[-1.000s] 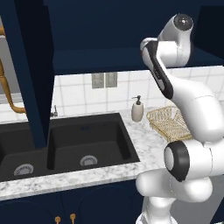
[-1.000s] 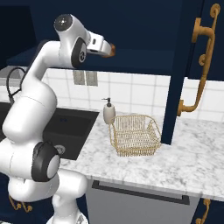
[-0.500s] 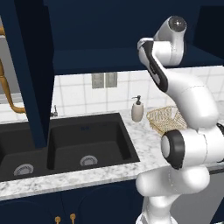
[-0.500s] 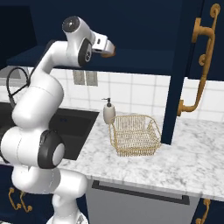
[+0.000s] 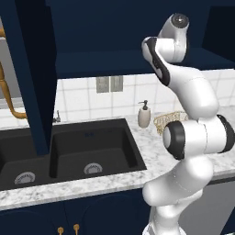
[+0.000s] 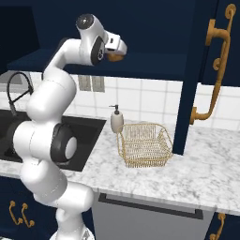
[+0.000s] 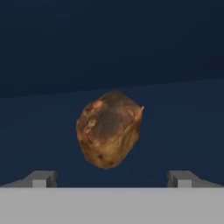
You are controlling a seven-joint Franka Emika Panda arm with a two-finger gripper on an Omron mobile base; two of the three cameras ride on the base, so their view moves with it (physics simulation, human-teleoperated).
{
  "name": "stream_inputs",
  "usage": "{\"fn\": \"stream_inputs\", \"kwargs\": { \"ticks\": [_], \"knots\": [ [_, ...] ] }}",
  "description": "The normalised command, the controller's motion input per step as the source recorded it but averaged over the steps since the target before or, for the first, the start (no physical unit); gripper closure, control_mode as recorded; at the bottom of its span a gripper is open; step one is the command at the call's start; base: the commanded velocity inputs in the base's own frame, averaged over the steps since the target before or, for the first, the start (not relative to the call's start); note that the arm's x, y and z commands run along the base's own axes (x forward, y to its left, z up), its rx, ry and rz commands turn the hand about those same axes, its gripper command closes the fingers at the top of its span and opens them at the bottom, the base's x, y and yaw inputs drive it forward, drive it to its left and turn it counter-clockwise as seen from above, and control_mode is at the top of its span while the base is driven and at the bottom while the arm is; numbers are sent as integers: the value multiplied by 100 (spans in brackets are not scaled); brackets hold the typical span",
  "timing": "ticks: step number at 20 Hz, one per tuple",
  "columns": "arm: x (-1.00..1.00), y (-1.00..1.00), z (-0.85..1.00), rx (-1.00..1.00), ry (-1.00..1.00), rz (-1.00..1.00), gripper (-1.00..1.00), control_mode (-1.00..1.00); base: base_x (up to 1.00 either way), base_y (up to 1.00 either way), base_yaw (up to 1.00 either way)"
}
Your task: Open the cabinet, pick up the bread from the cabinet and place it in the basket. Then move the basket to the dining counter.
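The navy cabinet [image 6: 154,65] stands open, its doors [image 6: 206,70] swung out with their brass handles [image 6: 213,84] showing. On its shelf [image 7: 175,131] lies the bread [image 7: 109,129], a small brown roll, straight ahead of my gripper [image 7: 111,178]. The fingertips [image 7: 41,178] stand wide apart, short of the roll and not touching it. From the right base view my hand [image 6: 119,49] reaches into the cabinet, with the roll [image 6: 114,57] just below it. The golden wire basket [image 6: 143,145] sits empty on the marble counter under the cabinet. The dining counter is out of view.
A soap dispenser [image 6: 116,121] stands just left of the basket. A black double sink [image 5: 87,147] with a dark faucet [image 6: 14,89] lies to the left. The open left door [image 5: 34,69] hangs over the sink. Bare marble counter [image 6: 197,173] runs right of the basket.
The arm has risen and stretched, carrying the hand slightly further into the cabinet toward the bread. The gripper has stayed open; the basket has not moved.
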Motion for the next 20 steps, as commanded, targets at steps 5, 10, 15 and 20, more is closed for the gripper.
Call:
{"fn": "stream_inputs", "kwargs": {
  "ticks": [5, 10, 15, 20],
  "knots": [
    [31, 0, 0, 0, 1, 0, -100, -100, 0, 0, 0],
    [37, 0, 0, 0, 0, 0, -100, -100, 0, 0, 0],
    [38, 0, -3, 0, 0, 0, -100, -100, 0, 0, 0],
    [40, -2, -13, 0, 0, 0, -100, -100, 0, 0, 0]
  ]
}}
